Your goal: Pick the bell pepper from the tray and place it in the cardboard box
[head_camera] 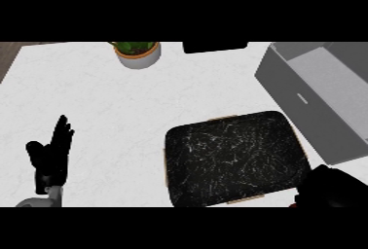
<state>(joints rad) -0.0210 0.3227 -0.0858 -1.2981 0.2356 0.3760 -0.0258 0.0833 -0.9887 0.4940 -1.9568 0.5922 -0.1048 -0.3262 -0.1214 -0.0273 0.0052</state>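
No bell pepper is seen on the dark tray [233, 158] or in the grey box [316, 97]; the right hand [330, 187], fingers indiscernible, may hold it.

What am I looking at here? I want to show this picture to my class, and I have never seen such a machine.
The view looks steeply down from a humanoid robot's head onto a white kitchen counter. Only its black hands show, coming in from the lower edge. The left hand rests open at the lower left, fingers up, holding nothing. The right hand is at the lower right, beside the tray's corner; it looks curled, and a speck of red at its lower edge may be the bell pepper, but I cannot be sure. On the counter lie a dark marbled tray, now bare on top, an open grey box to its right, a potted plant and a dark object at the far edge.
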